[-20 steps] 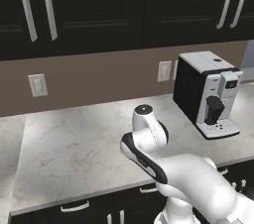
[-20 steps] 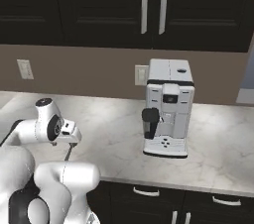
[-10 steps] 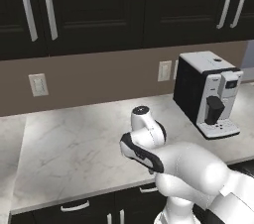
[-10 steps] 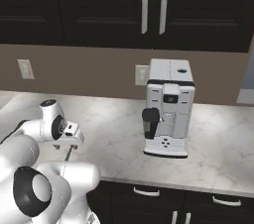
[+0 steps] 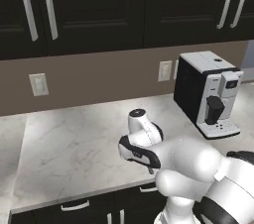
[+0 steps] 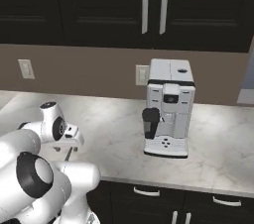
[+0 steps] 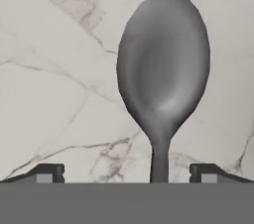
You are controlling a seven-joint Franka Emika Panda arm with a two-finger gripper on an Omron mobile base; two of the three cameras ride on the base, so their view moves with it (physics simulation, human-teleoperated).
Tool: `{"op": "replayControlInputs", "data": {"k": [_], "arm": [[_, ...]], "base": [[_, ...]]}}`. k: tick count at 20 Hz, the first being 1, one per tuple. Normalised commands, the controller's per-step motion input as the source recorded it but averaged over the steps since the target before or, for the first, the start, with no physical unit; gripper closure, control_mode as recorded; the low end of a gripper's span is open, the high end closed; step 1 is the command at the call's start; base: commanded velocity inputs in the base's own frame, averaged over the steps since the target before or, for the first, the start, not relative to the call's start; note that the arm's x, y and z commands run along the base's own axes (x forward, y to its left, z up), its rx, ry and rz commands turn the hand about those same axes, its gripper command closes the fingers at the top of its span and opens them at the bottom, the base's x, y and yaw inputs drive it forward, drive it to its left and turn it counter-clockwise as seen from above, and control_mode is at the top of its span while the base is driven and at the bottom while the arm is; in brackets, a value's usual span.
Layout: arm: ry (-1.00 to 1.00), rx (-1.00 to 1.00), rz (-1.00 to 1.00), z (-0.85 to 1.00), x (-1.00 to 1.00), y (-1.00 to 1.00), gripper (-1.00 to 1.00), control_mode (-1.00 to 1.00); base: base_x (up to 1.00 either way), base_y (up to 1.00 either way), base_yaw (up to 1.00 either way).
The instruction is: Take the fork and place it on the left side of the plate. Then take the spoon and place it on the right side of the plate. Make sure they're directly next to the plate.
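**Open Gripper Low Over the Spoon**

Looking straight down from the hand view, the spoon [image 7: 162, 74] takes centre stage: its dark grey bowl sits in the upper middle of the frame, hollow side up, and the thin handle runs down to the bottom edge, just right of centre. It lies flat on the white marble counter [image 7: 54, 94], grey veins spreading out on every side of it.

And the gripper [image 7: 127, 173] is spread wide! One dark fingertip [image 7: 47, 172] pokes up at the lower left, the other at the lower right, and the handle passes between them, nearer the right one. Neither tip touches the metal, so nothing is held.

Over to the left base view: the white arm [image 5: 193, 168] rises from the lower right of the frame, its wrist bent down over the counter near the lower centre. The marble stretches off to the left. A black and white coffee machine [image 5: 208, 94] stands at the right of the frame, against the brown wall.

From the right base view, the arm [image 6: 44, 168] fills the lower left corner, and the spoon's handle [image 6: 68, 154] peeks out as a thin grey sliver just below the hand, close to the counter's front edge. The coffee machine [image 6: 166, 109] sits at centre frame, well apart from the hand. Dark cabinets with long pale handles run across the top of both base views.
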Motion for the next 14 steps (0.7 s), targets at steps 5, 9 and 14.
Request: {"op": "replayControlInputs", "data": {"k": [5, 9, 14], "arm": [[-0.03, 0.04, 0.0, -0.47, -0.1, -0.11, -1.0, -1.0], [-0.02, 0.04, 0.0, -0.61, -0.01, -0.02, 1.0, -1.0], [-0.05, 0.08, 0.02, -0.48, 0.0, 0.0, 1.0, -1.0]], "base": [[0.0, 0.0, 0.0], [0.0, 0.0, 0.0], [0.0, 0.0, 0.0]]}}
